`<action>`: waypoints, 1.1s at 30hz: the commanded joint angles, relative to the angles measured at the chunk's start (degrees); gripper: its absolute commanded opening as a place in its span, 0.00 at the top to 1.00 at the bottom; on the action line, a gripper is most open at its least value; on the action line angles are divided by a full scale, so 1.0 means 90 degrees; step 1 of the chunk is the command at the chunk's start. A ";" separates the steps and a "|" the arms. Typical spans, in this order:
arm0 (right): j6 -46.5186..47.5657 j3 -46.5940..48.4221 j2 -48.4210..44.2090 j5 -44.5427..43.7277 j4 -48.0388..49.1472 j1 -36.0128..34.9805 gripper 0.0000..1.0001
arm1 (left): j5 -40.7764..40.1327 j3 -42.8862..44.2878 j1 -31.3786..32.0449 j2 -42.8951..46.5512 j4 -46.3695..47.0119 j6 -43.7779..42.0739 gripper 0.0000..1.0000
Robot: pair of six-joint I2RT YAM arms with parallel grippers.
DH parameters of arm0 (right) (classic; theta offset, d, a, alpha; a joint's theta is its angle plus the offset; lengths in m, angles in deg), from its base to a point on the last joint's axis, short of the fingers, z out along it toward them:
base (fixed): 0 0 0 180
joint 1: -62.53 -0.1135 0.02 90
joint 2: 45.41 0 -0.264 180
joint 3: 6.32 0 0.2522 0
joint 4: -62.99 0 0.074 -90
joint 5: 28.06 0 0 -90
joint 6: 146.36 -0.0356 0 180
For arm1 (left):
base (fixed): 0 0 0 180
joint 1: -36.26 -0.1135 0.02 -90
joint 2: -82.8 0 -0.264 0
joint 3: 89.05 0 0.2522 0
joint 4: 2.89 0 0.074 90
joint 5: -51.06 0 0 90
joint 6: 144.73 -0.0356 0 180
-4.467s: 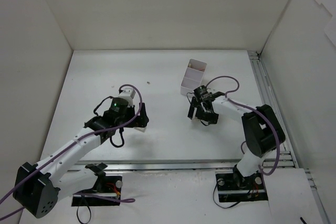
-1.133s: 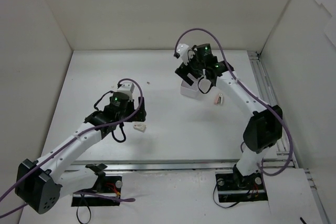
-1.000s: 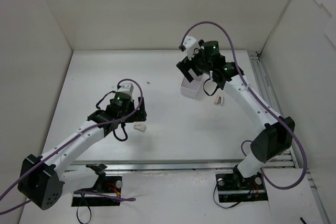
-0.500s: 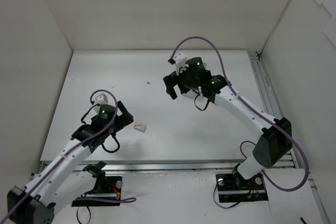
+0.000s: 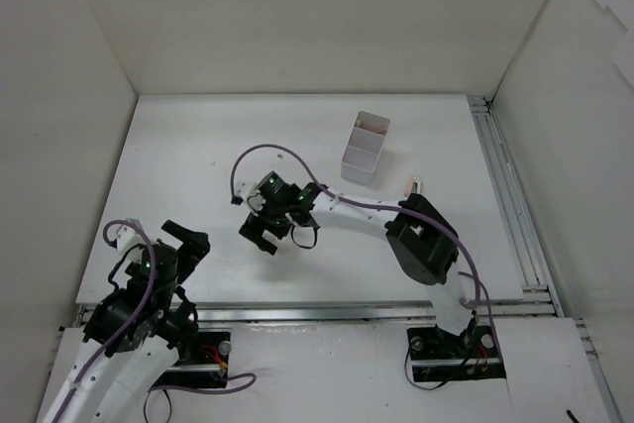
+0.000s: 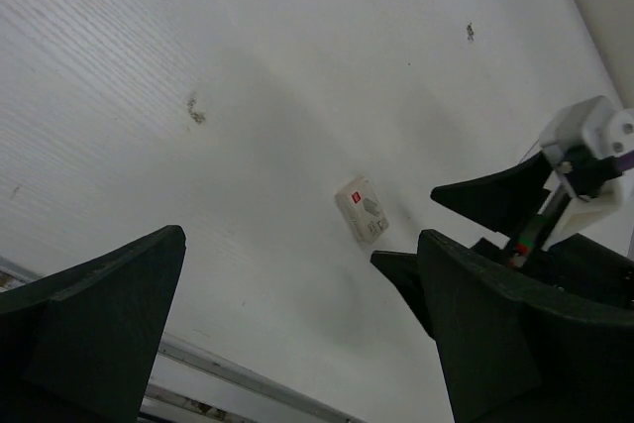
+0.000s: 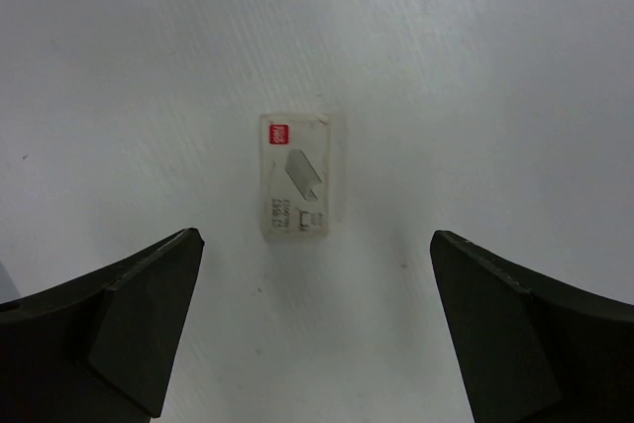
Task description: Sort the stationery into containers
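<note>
R end effector [image 5: 261,236] jaws apart over eraser [image 7: 295,177] flat on bench [image 5: 198,146]; L end effector [image 5: 186,237] also apart, well away

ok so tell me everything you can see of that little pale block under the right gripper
The block is small, flat and rectangular, and cream-coloured. Its top face carries a red mark in one corner, a grey printed drawing and tiny text too small to read. It lies flat on the white table, alone, between the wide-open fingers of the right gripper, which do not touch it.
</note>
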 commanded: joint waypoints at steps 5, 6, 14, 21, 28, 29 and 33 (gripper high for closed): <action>0.0207 0.1069 0.0851 -0.0613 0.0223 -0.0355 0.07 | -0.0213 0.0090 -0.0030 -0.0237 -0.0274 0.0014 0.00; 0.0082 0.1108 0.0901 -0.0671 0.0233 -0.0346 0.09 | -0.0193 0.0109 -0.0030 -0.0285 -0.0283 -0.0035 0.00; 0.0012 0.0855 0.0775 -0.0954 0.0252 -0.0326 0.81 | -0.0144 0.0217 -0.0030 -0.0637 -0.0186 -0.0347 0.00; -0.1031 0.0242 -0.0347 -0.0818 0.0904 0.0425 0.97 | 0.0274 0.0149 -0.0030 -0.0803 0.0768 -0.1068 0.00; -0.2253 -0.1469 -0.2242 -0.4088 0.2908 0.1538 0.98 | 0.1680 0.0236 -0.0030 -0.1934 0.2761 -0.3002 0.00; -0.2524 -0.1547 -0.2292 -0.4631 0.2996 0.1597 0.98 | 0.1885 0.0285 -0.0030 -0.2120 0.3179 -0.3197 0.00; -0.3259 -0.1655 -0.2292 -0.6227 0.2830 0.1919 0.99 | 0.3048 0.0850 -0.0030 -0.3397 0.3856 -0.4048 0.00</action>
